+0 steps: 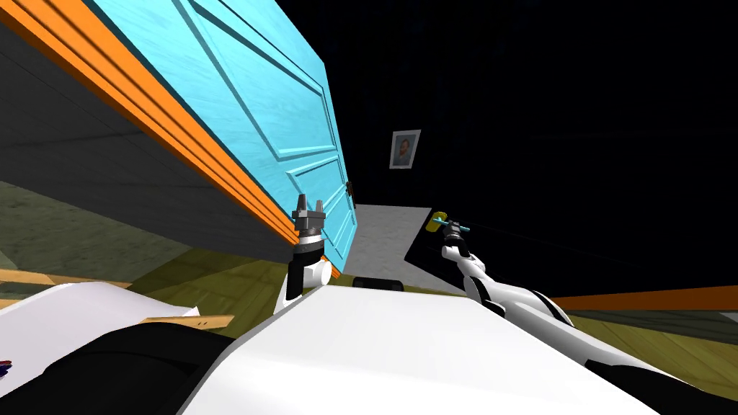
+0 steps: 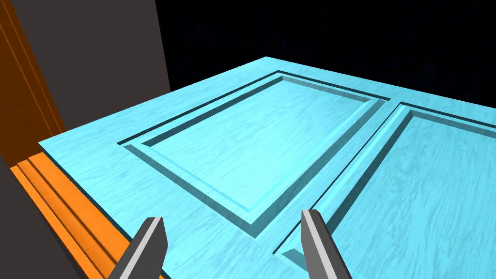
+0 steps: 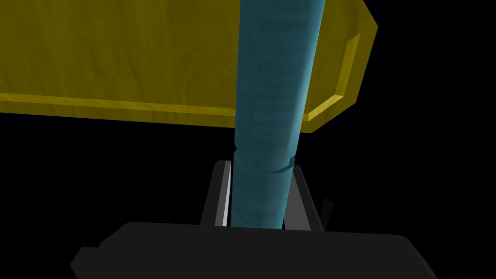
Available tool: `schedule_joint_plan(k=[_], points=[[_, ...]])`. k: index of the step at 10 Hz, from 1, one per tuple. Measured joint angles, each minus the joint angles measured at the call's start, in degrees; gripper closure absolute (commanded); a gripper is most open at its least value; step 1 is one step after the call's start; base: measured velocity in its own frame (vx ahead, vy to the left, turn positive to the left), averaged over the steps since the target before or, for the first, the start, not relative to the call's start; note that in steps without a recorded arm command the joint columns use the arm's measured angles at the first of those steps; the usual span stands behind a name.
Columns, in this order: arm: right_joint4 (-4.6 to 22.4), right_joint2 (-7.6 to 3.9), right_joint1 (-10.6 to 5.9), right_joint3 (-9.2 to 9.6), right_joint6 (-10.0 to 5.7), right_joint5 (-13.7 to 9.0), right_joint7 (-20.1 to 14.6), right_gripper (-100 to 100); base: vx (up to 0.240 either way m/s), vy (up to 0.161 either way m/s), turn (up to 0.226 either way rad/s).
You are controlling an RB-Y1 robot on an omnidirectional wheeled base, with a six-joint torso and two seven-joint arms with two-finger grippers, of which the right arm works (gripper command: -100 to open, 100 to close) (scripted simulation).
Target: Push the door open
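The blue panelled door [image 1: 238,86] stood along its orange frame [image 1: 180,144], with a black area past its far edge. The left end effector [image 2: 232,225] faced the door's panels from close by, fingers spread and holding nothing. The right end effector [image 3: 259,169], well apart from the door, was clamped on the blue handle of a yellow-headed hammer [image 3: 271,97]. A small portrait [image 1: 405,149] hung beyond.

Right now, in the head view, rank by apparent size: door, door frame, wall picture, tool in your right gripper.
1. Blue door.
2. Orange door frame, a long strip.
3. The picture and the tool look much alike, so unranked; the tool, shut in the right gripper, is nearer the camera.
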Motion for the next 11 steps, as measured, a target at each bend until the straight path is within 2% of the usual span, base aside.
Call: schedule_joint_plan(k=[1,5,6,8,11], points=[[-4.1,0.59,2.26,-1.09,1.66,-0.4,1.0,100,0.112,0.019,-0.044],[3.1,-0.89,-0.75,-1.98,-1.26,-0.6,0.9,100,0.164,0.044,-0.058],[0.9,-0.73,0.46,-2.67,-0.50,-0.9,1.4,100,0.160,0.044,-0.057],[-0.4,-0.82,1.32,-3.75,0.45,-1.3,2.1,100,0.199,0.055,-0.076],[0.2,-1.50,1.09,-4.78,0.44,-1.7,2.5,100,0.122,0.021,-0.070]])
